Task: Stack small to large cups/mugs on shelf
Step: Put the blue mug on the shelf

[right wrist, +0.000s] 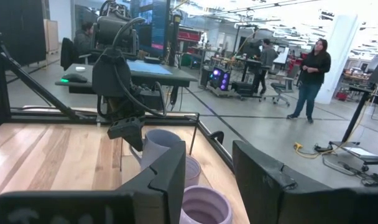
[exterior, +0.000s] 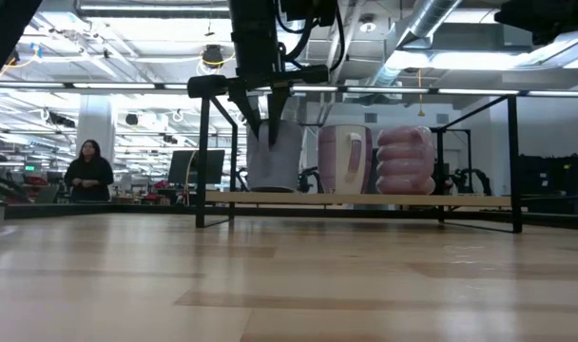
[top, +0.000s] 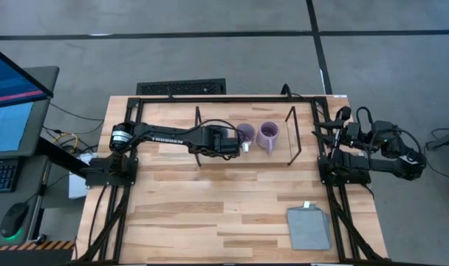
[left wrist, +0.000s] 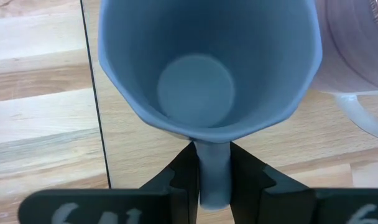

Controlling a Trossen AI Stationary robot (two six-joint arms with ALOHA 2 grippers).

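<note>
The shelf (exterior: 365, 199) is a low wooden board with black wire frames at its ends. Three mugs stand in a row on it in the low view: a blue one (exterior: 275, 157), a smooth light purple one (exterior: 344, 160) and a ribbed purple one (exterior: 405, 160). My left gripper (left wrist: 214, 168) is over the blue mug (left wrist: 207, 68), shut on it, and hides it in the high view (top: 235, 144). The two purple mugs (top: 245, 133) (top: 269, 137) show beside it. My right gripper (right wrist: 207, 180) is open and empty at the table's right edge (top: 326, 133). My left gripper pinches the blue mug's handle (left wrist: 214, 155) between its two fingers (left wrist: 184, 180), one on each flat side of the handle. The fingers come from above, pointing down. The mug is upright, its bottom (exterior: 273, 188) at the shelf board; whether it rests there I cannot tell.
A grey folded cloth (top: 309, 227) lies at the table's near right. The shelf's wire frames (top: 199, 137) (top: 291, 137) rise at either end of the mugs. People stand in the room beyond the table (exterior: 87, 171) (right wrist: 312, 74).
</note>
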